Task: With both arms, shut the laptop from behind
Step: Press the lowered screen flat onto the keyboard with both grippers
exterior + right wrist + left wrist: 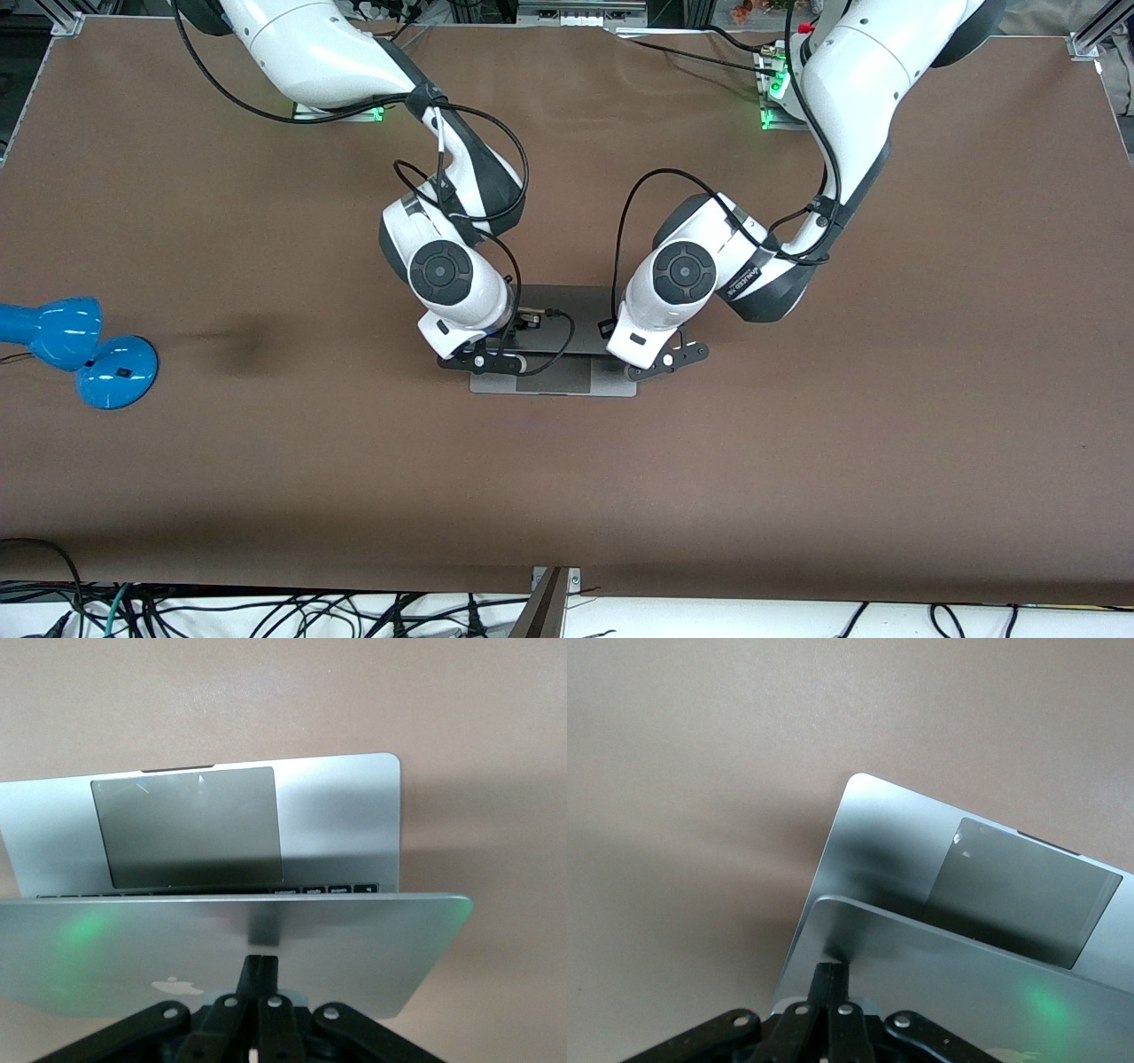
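The silver-grey laptop (567,379) sits mid-table, its lid (580,306) tipped well forward over the base. Both arms reach down onto it from the robots' side. My left gripper (660,361) is shut, and its fingertips (833,970) press on the back of the lid (948,970) near the corner toward the left arm's end. My right gripper (485,361) is shut as well, its fingertips (261,962) resting against the lid's back (354,939) beside the apple logo (177,986). Under the lid's edge I see the grey trackpad (190,828) and a strip of black keys (328,889). Neither gripper holds anything.
A blue lamp (80,350) stands near the table's edge at the right arm's end. Loose black cables (177,611) lie along the edge nearest the front camera. The brown table (797,443) spreads wide around the laptop.
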Available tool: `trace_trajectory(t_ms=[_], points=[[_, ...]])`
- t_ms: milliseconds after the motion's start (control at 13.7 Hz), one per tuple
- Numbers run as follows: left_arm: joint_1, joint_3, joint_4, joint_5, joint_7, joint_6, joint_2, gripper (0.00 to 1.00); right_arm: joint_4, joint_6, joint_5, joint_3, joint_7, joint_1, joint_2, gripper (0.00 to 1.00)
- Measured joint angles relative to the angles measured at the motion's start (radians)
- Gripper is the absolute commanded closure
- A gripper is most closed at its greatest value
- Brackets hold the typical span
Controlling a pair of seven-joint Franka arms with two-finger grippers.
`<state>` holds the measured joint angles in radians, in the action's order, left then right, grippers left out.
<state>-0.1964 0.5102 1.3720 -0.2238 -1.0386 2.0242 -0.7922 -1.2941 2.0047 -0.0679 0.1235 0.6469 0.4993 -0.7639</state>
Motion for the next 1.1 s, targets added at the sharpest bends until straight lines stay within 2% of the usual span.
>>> trace_trajectory(t_ms=[584,1096], points=[[-0.006,-0.007,-0.049,-0.017,-0.001,0.0,-0.058,1.0,0.0,0.067,0.003,-0.01,-0.024,0.001,-0.037,1.0],[-0.061,-0.064,-0.105,-0.017,-0.001,0.002,-0.108,1.0,0.0,0.112,0.014,-0.029,-0.046,0.001,-0.066,1.0]])
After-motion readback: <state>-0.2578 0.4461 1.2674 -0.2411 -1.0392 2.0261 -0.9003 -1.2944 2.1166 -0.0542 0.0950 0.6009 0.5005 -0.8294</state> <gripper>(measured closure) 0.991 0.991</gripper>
